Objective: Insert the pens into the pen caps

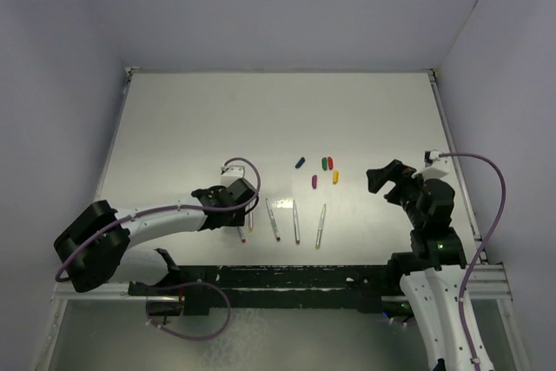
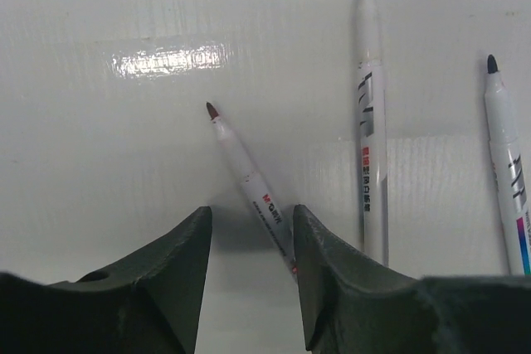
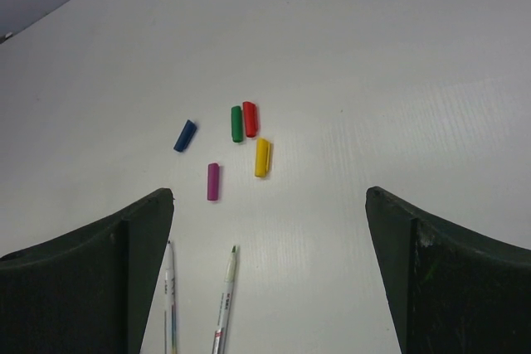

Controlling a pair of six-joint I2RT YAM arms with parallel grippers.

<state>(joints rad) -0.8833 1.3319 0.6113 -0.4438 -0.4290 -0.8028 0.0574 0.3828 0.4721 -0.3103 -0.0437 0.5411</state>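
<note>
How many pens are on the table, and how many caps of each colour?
Pens: 5
Red cap: 1
Green cap: 1
Yellow cap: 1
Blue cap: 1
Purple cap: 1
Total: 10

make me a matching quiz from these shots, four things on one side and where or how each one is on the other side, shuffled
Things:
1. blue cap
2. green cap
3. red-tipped pen
4. right pincer

Place or state:
A. wide open, holding nothing
B. lying on the table between the fingers of the left pincer
C. side by side with the red cap
D. leftmost of the caps, apart from the rest

Pairs: 1-D, 2-C, 3-B, 4-A
</note>
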